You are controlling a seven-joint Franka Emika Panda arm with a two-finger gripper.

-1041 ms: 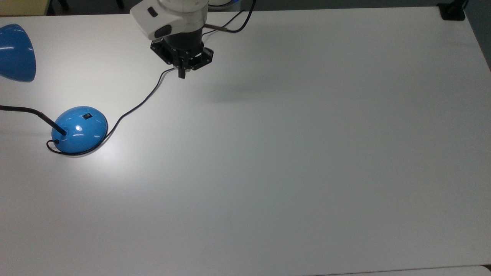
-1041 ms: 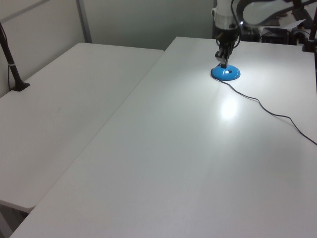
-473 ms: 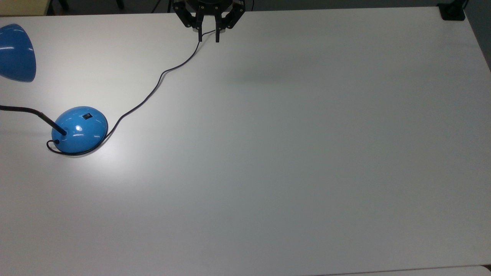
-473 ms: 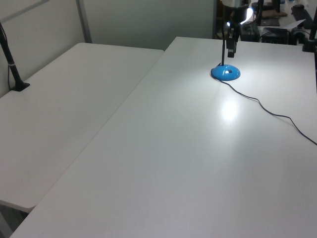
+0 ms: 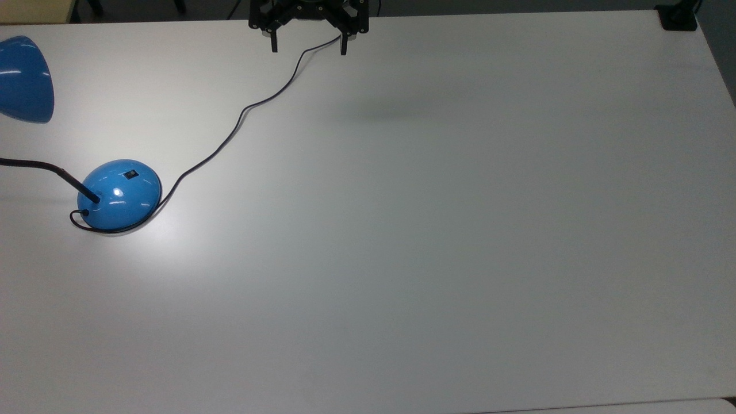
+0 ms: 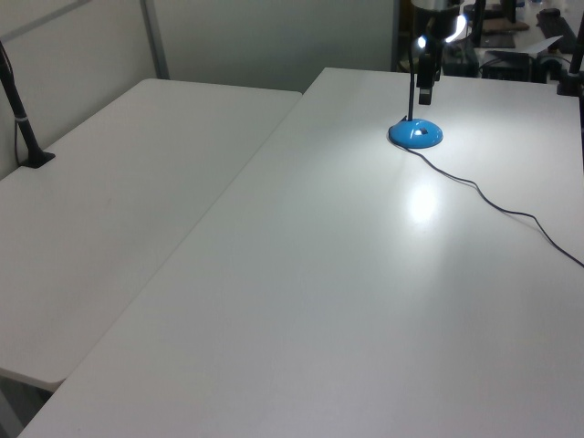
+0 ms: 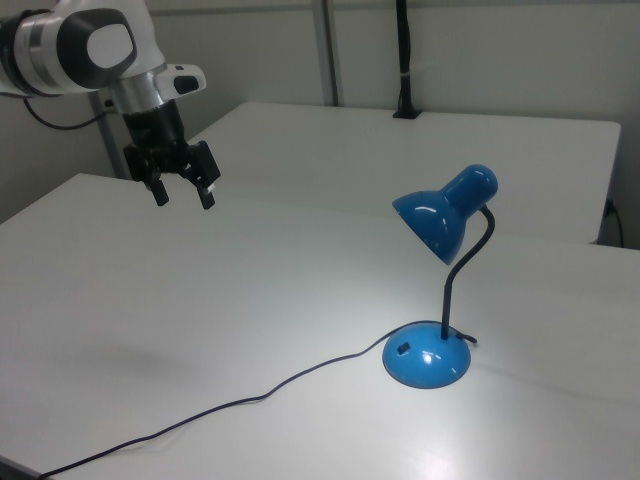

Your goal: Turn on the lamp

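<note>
Gripper (image 7: 181, 192) hangs in the air with its two fingers spread wide and nothing between them, so it is released, holding nothing. In the right view it sits high above the white table (image 7: 300, 300), well apart from the lamp (image 7: 440, 290) and toward the right view's left. In the top view the gripper (image 5: 307, 45) is at the upper edge, fingers apart, above the cord (image 5: 230, 135) but not touching it as far as can be told

Lamp stands upright near the top view's left edge: dome base (image 5: 119, 194) flat on the table, black neck (image 7: 462, 280) curving up, blue shade (image 7: 440, 215) tilted downward over the base. Bright patch on the table beside the base in the left view (image 6: 422, 196) and a glint on the dome suggest the bulb is lit, so the task looks done or close to it; judgement only, since the bulb itself is hidden inside the shade

Small black switch (image 5: 131, 174) sits on top of the dome on the side facing the gripper, reachable from above, which is likely why the base is turned that way. Cord runs from the base rim across the table toward the top view's upper middle, slack and lying flat, so it doesn't tug the lamp

Gripper raised and clear of everything reads as a parked or retreat pose, no contact anywhere
</note>
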